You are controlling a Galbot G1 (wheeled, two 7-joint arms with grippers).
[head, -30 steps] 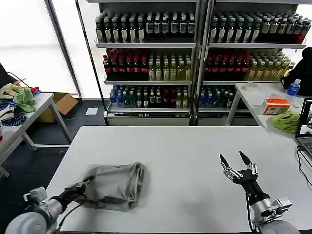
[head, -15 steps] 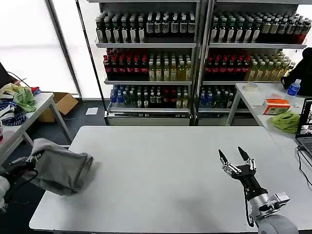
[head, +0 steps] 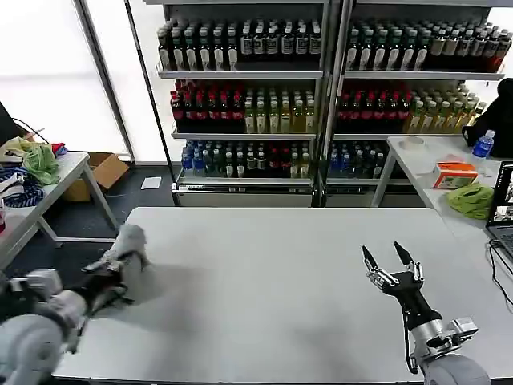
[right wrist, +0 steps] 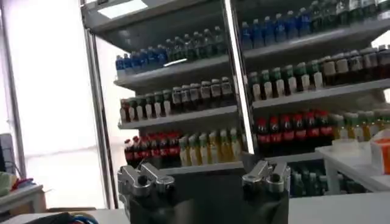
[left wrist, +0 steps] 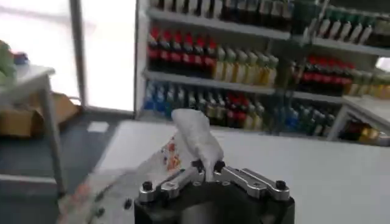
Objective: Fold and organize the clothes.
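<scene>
Swept off toward the counter's (head: 264,281) left edge since a second ago, the soft grey folded shirt (head: 128,253) is hanging bunched in my left gripper (head: 108,277), pinched shut on it to set it aside; farther right, my right gripper (head: 390,269) is waiting spread open, empty.

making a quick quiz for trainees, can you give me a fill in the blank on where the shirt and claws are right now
1. The left claw is shut on the grey ____.
2. The bundled shirt sits at the table's ____ edge.
3. The right claw hangs over the table with its fingers ____.
4. Behind the table, the shelves are stocked with ____.

Missing words: shirt; left; open; bottles
</scene>
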